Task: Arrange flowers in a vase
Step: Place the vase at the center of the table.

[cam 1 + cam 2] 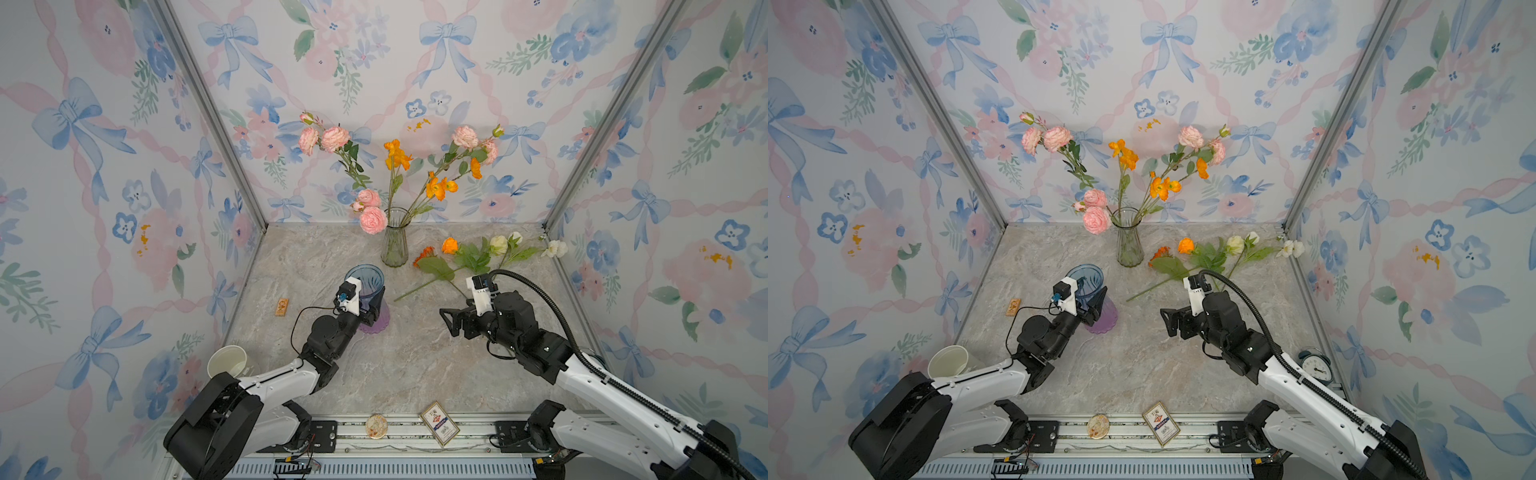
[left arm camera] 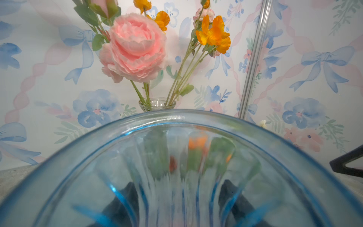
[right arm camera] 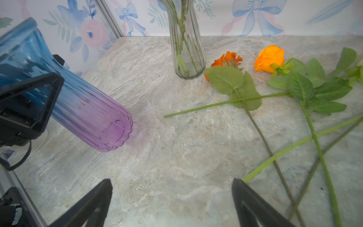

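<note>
A clear vase [image 1: 395, 245] stands at the back of the table. In it are pink ruffled flowers [image 1: 372, 219] and orange poppies [image 1: 438, 187]. More flowers lie to its right: an orange rose [image 3: 269, 58], a ragged orange bloom [image 3: 228, 59] and cream blooms [image 1: 498, 244], their green stems [image 3: 225, 102] crossing. My left gripper [image 1: 370, 307] is shut on a blue and purple vase [image 3: 84, 110], which it holds up with its purple base off the table. Its blue rim [image 2: 176, 121] fills the left wrist view. My right gripper [image 3: 171, 182] hangs open over bare table beside the stem ends, holding nothing.
A paper cup [image 1: 227, 361] lies at the front left and a small tan block [image 1: 281, 307] sits near the left wall. A round tin [image 1: 376, 426] and a card pack [image 1: 439, 423] rest on the front rail. An alarm clock [image 1: 1314, 365] stands by the right wall.
</note>
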`<state>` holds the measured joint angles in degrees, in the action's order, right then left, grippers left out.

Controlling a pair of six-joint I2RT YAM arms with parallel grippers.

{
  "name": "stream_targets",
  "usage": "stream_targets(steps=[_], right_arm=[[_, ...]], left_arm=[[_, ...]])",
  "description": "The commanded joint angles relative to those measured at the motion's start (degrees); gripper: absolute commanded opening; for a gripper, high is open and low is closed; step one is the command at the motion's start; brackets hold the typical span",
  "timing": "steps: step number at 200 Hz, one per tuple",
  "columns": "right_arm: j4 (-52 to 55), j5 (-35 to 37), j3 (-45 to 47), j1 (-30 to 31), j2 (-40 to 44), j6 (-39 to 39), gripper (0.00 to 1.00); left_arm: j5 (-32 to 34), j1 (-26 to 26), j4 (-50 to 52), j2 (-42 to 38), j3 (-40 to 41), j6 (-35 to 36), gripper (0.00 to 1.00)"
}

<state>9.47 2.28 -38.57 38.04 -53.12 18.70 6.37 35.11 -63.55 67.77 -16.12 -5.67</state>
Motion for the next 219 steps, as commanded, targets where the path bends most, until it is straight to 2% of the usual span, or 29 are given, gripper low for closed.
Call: stream_targets(steps=[1,30,67,137,219], right_arm=[[5.1,3.4,1.6,-1.8,1.5,2.3,0.97],[6.9,3.5,2.2,-4.5,2.8,3.6,0.97],[7.8,2.5,1.6,-5.9,3.4,3.1,0.97],[8.6,1.9,0.1,-6.0,3.2,2.6,0.97],[9.9,2.2,-0.3,-6.3,5.0,1.6,0.97]], left_arm=[[-3.9,3.2,-6.8,-0.1,-2.8,-1.8,0.38],[-2.7,8.7,-6.8,3.4,-3.9,0.7,0.39],[-1.8,13.2,-6.9,6.6,-5.7,2.5,0.39],[-0.3,17.0,-7.4,12.1,-9.1,3.4,0.4],[0.3,17.3,-10.1,17.9,-10.4,5.4,0.4]])
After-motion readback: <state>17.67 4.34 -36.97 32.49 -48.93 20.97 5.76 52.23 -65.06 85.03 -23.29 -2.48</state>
